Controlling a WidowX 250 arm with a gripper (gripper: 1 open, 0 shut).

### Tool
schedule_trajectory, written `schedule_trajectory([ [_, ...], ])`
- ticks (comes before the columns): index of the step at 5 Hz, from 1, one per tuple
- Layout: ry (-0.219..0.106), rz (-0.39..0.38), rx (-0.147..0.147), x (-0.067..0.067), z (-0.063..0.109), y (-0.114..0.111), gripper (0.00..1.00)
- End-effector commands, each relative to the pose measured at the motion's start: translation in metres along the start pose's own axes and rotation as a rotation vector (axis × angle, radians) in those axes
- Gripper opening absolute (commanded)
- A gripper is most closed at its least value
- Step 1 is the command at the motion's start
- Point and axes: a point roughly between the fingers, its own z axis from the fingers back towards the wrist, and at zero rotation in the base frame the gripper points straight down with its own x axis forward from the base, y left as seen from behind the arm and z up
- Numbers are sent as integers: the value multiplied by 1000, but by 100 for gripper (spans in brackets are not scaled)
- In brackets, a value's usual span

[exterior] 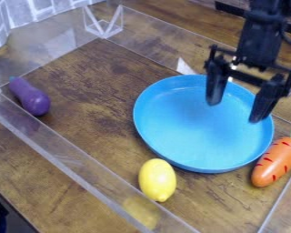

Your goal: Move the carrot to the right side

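The carrot is small, plump and orange with dark grooves and a green top. It lies on the wooden table at the right edge of the camera view, just past the rim of the blue plate. My gripper hangs above the plate's right part, up and left of the carrot. Its two black fingers point down and stand wide open with nothing between them. It is apart from the carrot.
A yellow lemon lies in front of the plate near the front edge. A purple eggplant rests at the left. Clear plastic walls border the wooden table, and a clear stand sits at the back left.
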Motion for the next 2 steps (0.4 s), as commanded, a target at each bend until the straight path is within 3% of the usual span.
schedule_trajectory([
  [1, -82, -20, 6, -18, 55, -12, 100],
  [2, -88, -30, -10, -39, 67, -16, 100],
])
